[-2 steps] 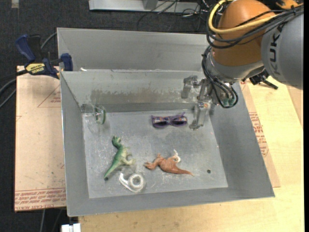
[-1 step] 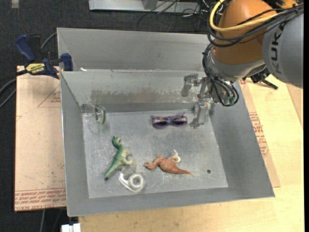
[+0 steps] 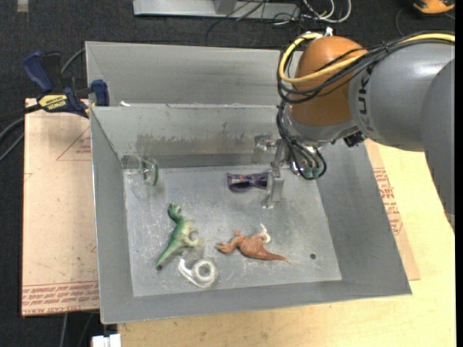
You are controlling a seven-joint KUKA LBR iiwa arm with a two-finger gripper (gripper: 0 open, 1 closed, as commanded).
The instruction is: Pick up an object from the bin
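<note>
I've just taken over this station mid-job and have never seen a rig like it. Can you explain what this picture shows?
One camera looks down into a grey metal bin from above and a little to one side. The big grey arm with the orange cover, coming in from the right, is the robot. Its tool hangs near the back middle of the bin, just right of a small purple toy. Nearer the front lie a green dinosaur, an orange dinosaur and a clear plastic ring. A clear piece sits in the back left corner. Everything appears to lie on the bin's floor, and I cannot see the tool holding anything.
</note>
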